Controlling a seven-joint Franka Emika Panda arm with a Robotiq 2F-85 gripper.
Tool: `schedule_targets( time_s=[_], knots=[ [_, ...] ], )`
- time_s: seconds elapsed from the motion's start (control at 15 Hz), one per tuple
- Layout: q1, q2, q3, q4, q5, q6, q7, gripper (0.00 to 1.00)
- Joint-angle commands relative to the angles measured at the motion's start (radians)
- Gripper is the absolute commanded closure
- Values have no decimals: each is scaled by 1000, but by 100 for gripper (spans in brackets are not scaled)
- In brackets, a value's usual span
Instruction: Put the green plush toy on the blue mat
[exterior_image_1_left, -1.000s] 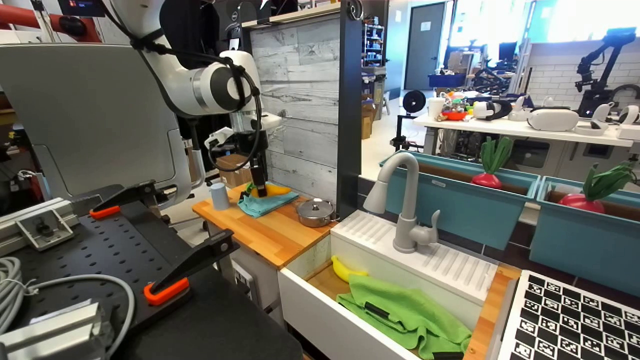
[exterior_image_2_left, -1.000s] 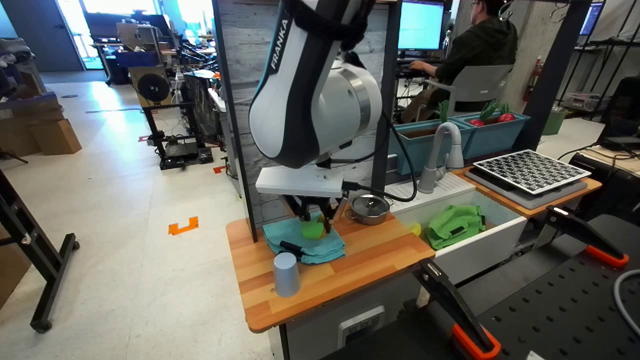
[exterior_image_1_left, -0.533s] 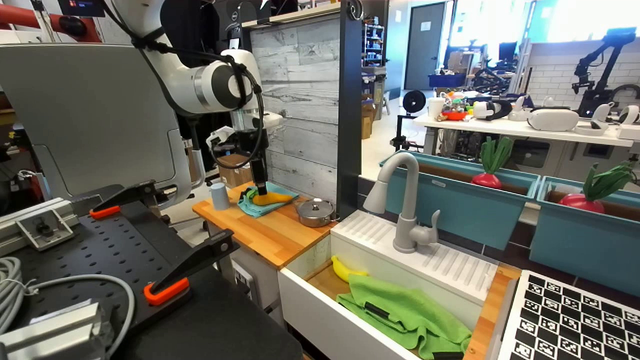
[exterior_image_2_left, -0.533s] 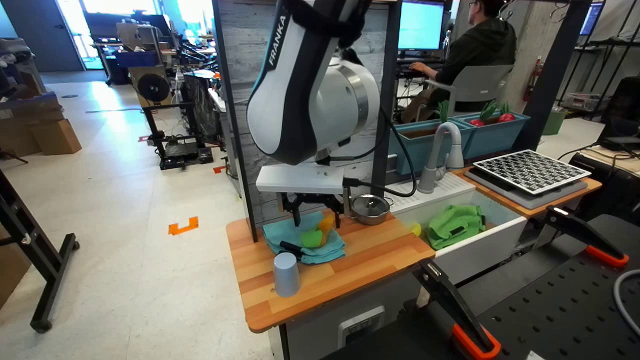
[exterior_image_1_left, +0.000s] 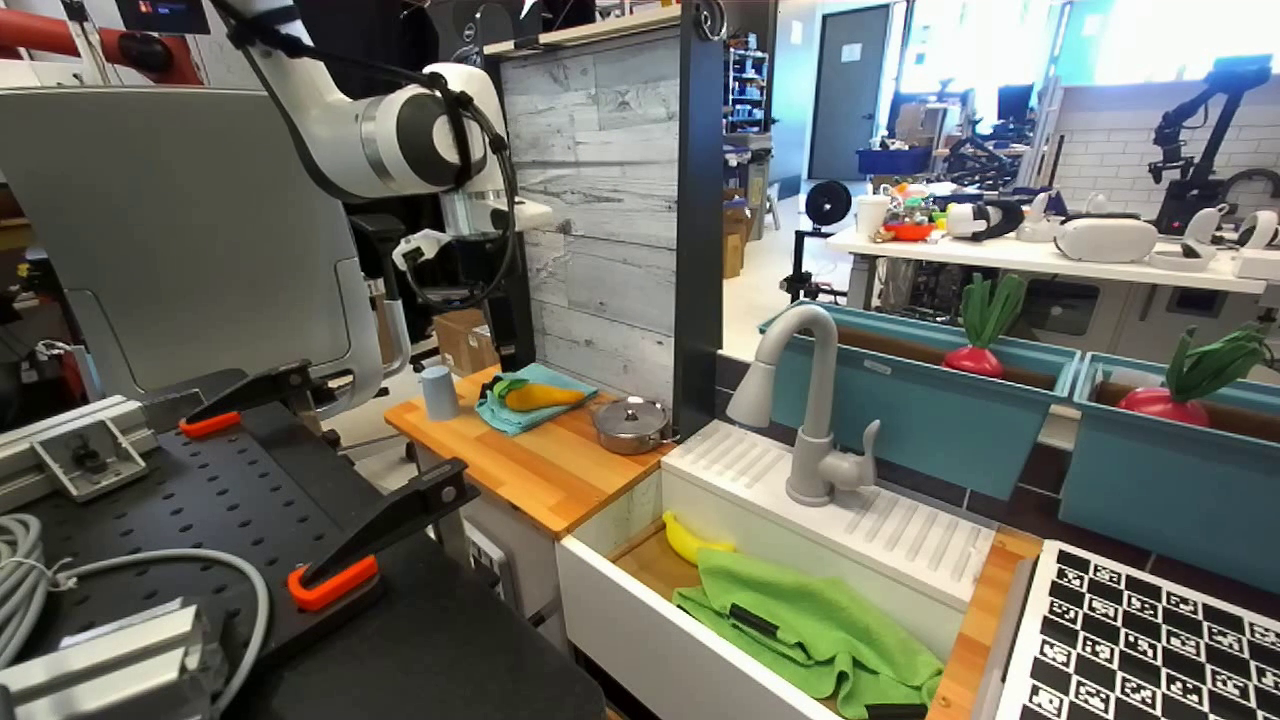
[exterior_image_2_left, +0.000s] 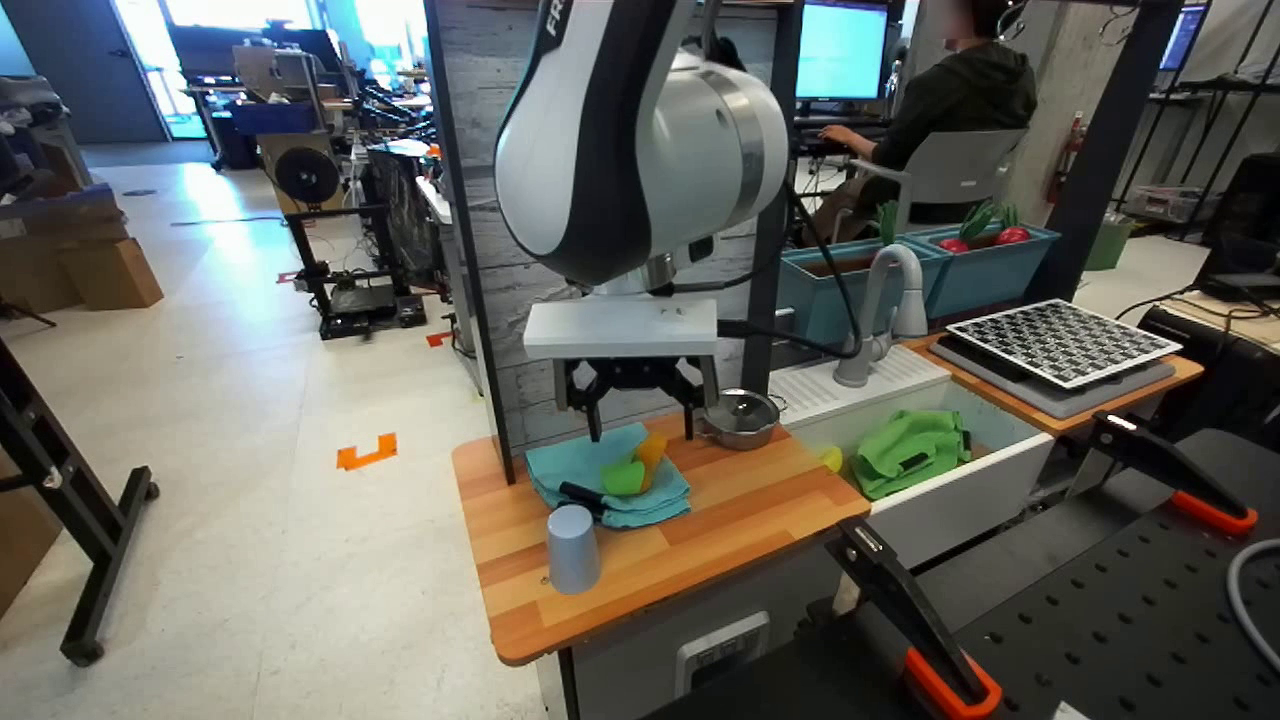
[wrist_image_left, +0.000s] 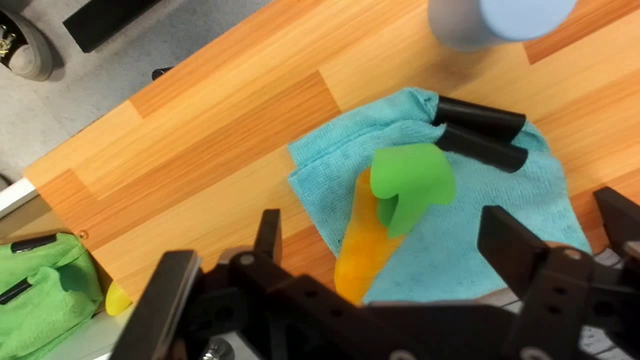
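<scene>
The green plush toy, a carrot shape with a green top and a tapering orange body, lies on the blue mat. Both exterior views show the toy resting on that folded teal cloth, which has black tabs at one edge. In the wrist view its orange end reaches the mat's border, where the gripper hides the tip. My gripper hangs above mat and toy, its jaws wide apart with nothing held. In the wrist view the toy shows between and beyond the fingertips of the gripper, apart from both.
A grey-blue cup stands near the mat on the wooden counter. A lidded metal pot sits on the other side, close to the panel. The sink holds a bright green cloth and a yellow banana beside the faucet.
One second ago the gripper was down at the toy with its fingers closer together. Its jaws have spread, and the arm has risen away, leaving the toy lying on the mat.
</scene>
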Motion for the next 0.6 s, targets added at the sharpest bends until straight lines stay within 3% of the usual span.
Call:
schedule_targets(
  time_s=[0.0, 0.53],
  knots=[
    [-3, -11, 4, -10, -4, -2, -1, 0],
    [-3, -18, 5, -23, -4, -1, -5, 0]
  ],
)
